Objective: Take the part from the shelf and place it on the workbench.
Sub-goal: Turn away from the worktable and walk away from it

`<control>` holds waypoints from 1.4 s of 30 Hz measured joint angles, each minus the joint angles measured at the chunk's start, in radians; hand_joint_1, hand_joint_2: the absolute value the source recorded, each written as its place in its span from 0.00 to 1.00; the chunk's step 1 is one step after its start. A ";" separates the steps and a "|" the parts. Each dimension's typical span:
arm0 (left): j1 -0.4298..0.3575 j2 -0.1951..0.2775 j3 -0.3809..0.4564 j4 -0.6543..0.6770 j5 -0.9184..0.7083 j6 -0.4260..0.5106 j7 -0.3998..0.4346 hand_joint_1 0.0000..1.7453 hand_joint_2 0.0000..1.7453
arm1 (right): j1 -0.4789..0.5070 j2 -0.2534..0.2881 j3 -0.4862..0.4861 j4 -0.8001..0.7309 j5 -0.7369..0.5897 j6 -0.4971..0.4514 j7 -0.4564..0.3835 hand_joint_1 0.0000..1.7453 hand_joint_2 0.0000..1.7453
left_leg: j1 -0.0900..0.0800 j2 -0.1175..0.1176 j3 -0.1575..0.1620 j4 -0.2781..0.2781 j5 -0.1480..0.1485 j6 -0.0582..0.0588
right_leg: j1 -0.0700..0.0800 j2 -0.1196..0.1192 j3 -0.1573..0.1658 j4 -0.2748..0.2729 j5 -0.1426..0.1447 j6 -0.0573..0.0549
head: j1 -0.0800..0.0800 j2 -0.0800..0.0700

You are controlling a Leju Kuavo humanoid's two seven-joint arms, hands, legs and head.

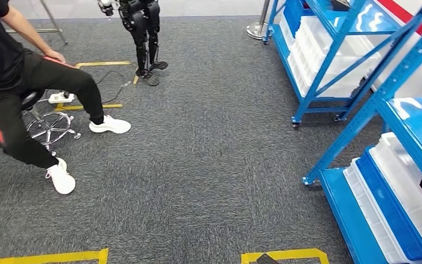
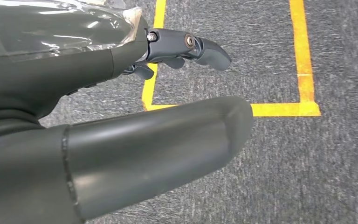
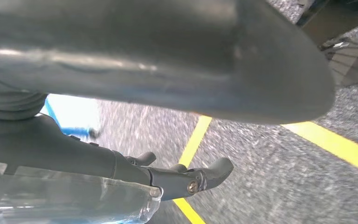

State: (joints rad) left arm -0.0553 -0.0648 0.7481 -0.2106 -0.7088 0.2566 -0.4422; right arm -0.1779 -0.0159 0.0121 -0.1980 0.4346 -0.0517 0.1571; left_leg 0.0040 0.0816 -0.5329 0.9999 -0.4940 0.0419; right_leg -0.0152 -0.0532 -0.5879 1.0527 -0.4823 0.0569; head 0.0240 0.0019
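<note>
A blue shelf [image 1: 343, 214] stands close on my right, with white and blue bins [image 1: 406, 181] on its low level; I cannot make out any part in them. My left hand [image 2: 121, 60] hangs over grey carpet and yellow floor tape, fingers [image 2: 191, 49] apart from the thick thumb [image 2: 158, 154], nothing in it. Also over the carpet, my right hand [image 3: 121, 168] is empty, its fingers [image 3: 200, 177] spread away from the thumb [image 3: 168, 60].
A second blue shelf [image 1: 307, 82] with white bins stands further back on the right. A person [image 1: 11, 71] sits on a wheeled stool [image 1: 49, 126] at the left. Another robot's legs [image 1: 143, 33] stand at the far side. Yellow tape marks [image 1: 286, 256] lie near my feet.
</note>
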 joint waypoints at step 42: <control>-0.012 0.010 -0.035 0.002 -0.039 0.015 0.004 0.00 0.00 | 0.072 0.003 -0.062 -0.002 -0.011 -0.021 -0.053 0.00 0.00 | 0.013 -0.084 -0.116 0.292 -0.154 -0.041 | -0.002 0.093 0.019 -0.051 0.029 -0.062 | -0.004 0.000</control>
State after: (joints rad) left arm -0.0670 -0.0553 0.7126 -0.2081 -0.7482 0.2718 -0.4385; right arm -0.1054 -0.0126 -0.0495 -0.1996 0.4234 -0.0730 0.1045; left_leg 0.0167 -0.0027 -0.6490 1.2917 -0.6478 0.0006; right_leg -0.0169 0.0394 -0.5691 1.0020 -0.4534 -0.0053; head 0.0202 0.0019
